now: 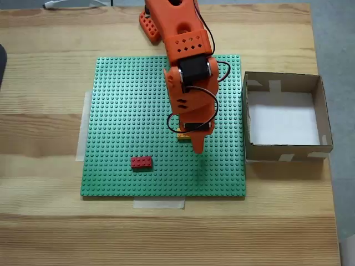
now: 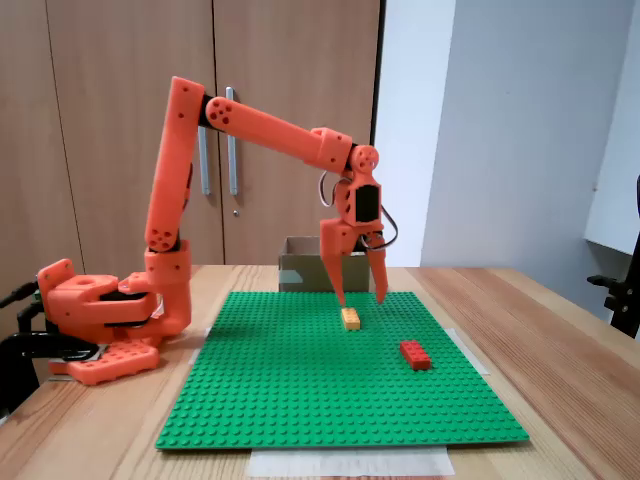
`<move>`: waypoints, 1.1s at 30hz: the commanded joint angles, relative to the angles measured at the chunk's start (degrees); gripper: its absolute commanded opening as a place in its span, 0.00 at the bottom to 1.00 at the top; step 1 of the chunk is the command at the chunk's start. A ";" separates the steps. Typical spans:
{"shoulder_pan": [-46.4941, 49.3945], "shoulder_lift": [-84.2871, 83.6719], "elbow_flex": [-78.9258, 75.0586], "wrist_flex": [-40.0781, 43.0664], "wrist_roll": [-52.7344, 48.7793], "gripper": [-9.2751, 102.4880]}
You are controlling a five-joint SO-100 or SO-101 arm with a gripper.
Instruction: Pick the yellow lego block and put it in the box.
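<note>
Now my arm reaches out from its base over the green baseplate (image 2: 340,385), forearm sloping down and wrist bent so my hand (image 2: 358,298) points straight down. Its two fingers are spread apart, empty, tips hanging just above the yellow lego block (image 2: 351,318), which sits on the baseplate. A red brick (image 2: 415,354) lies apart from it. The box (image 1: 285,117) stands on the desk (image 1: 44,111) just beside the baseplate's edge.
</note>
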 commanded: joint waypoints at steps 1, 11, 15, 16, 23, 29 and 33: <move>-0.53 0.18 -0.44 -0.70 0.35 0.30; -0.44 1.93 0.26 0.70 2.81 0.28; -0.44 2.64 0.26 2.37 3.96 0.27; -0.44 2.81 0.26 2.72 4.22 0.27; -0.53 4.31 0.70 4.83 6.77 0.26; -0.18 5.62 2.20 5.01 9.76 0.26; 0.00 6.24 3.43 4.39 10.55 0.26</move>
